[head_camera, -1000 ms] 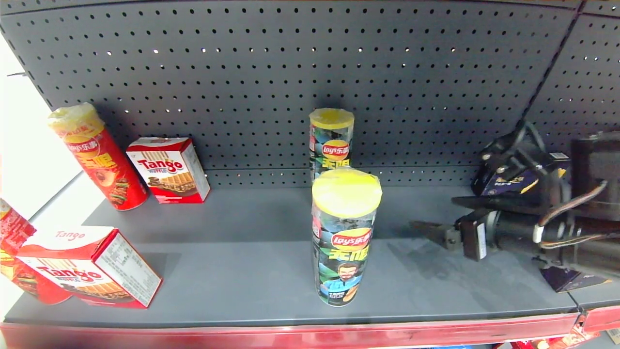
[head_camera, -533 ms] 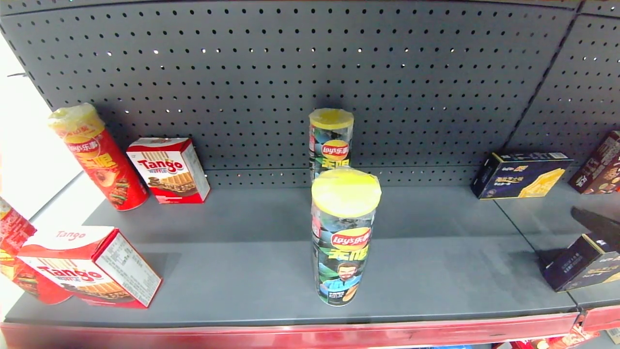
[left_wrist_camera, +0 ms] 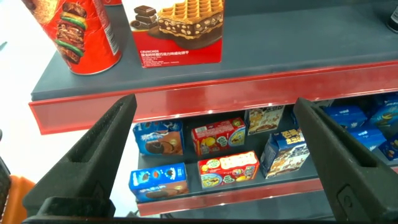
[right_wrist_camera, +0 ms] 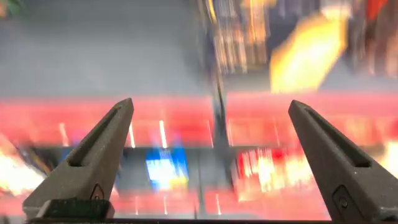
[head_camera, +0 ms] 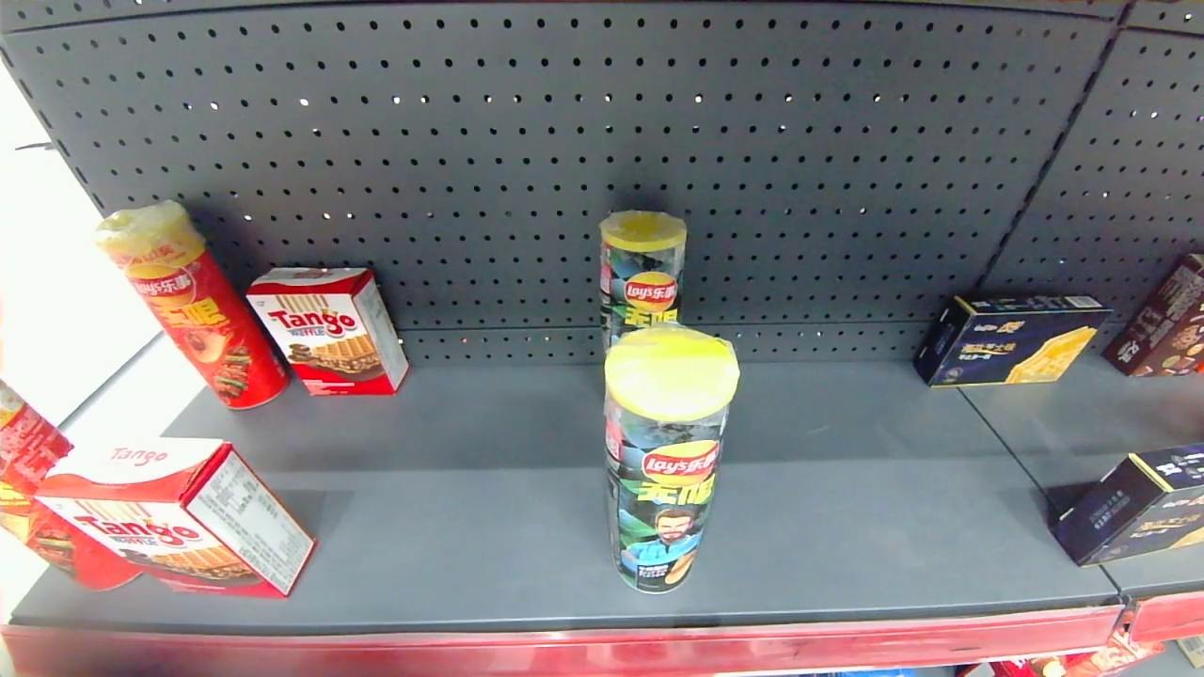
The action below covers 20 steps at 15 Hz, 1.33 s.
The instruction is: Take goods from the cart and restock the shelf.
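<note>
Black fingers of the left end effector (left_wrist_camera: 214, 102) stand wide apart with nothing between them. It is in front of the shelf (head_camera: 847, 489), at the left part, and lower than the red front lip (head_camera: 564, 649). Under this lip the left wrist view shows small snack boxes (left_wrist_camera: 227, 169) in rows. The right end effector (right_wrist_camera: 211, 104) is also open and empty, and it faces a red edge; the things behind it are too blurred to name. On the grey board of the shelf, nearest to the lip at the left end, there is a red and white waffle box (head_camera: 174, 517). Just beside it is a red can (head_camera: 28, 489) that the picture edge cuts. In the middle of the shelf, a little behind the lip, the front chip can (head_camera: 670, 461) stands upright with its yellow lid on top. At the right, on the neighbouring board, a dark blue box (head_camera: 1133, 503) lies near the front. Farther back, the rear chip can (head_camera: 643, 273) stands directly behind the front one, close to the pegboard wall (head_camera: 564, 122). At the back left, a second red can (head_camera: 188, 306) and a second waffle box (head_camera: 327, 329) stand just beside each other. At the back right, another dark blue box (head_camera: 1011, 340) lies against the wall, with a brown box (head_camera: 1162, 315) near it at the picture edge.
</note>
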{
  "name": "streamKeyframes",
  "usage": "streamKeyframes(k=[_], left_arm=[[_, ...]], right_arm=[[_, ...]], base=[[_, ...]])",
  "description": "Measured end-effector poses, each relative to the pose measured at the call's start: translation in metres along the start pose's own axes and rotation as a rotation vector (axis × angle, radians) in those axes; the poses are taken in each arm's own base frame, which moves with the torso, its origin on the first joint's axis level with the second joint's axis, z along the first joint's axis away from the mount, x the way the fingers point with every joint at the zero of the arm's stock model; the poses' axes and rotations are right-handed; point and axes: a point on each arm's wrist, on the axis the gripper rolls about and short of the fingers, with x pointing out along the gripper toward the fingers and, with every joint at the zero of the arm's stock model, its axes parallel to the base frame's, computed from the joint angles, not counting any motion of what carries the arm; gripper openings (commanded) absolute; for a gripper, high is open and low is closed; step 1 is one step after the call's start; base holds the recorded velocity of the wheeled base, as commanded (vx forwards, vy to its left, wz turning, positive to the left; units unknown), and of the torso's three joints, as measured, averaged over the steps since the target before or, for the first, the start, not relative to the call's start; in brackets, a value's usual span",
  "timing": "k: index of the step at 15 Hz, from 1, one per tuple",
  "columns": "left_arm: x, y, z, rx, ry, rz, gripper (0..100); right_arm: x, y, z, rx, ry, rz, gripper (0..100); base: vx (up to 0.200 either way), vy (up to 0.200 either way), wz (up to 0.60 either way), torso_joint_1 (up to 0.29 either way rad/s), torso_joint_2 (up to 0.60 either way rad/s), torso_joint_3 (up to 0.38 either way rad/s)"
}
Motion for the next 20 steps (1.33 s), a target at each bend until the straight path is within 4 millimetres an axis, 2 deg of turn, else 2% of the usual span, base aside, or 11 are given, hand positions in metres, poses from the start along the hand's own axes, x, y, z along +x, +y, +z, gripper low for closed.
streamKeyframes(k=[2,5,12,20], left_arm=[[0.000,0.000,0.000,0.000,0.000,0.000,100],[0.000,0.000,0.000,0.000,0.000,0.001,100],[0.000,0.000,0.000,-0.006,0.000,0.006,100],[0.000,0.000,0.000,-0.006,-0.001,0.005,100]], right_arm=[[-0.004,0.002,-0.015,0.006,0.035,0.090,100],[-0.006,0.002,-0.015,0.017,-0.013,0.098,100],[-0.012,0.002,-0.018,0.026,-0.091,-0.002,100],[-0.013,0.002,-0.019,0.026,-0.106,-0.005,100]], base=[[0.000,0.000,0.00,0.000,0.00,0.000],[0.000,0.000,0.00,0.000,0.00,0.000],[0.000,0.000,0.00,0.000,0.00,0.000],[0.000,0.000,0.00,0.000,0.00,0.000]])
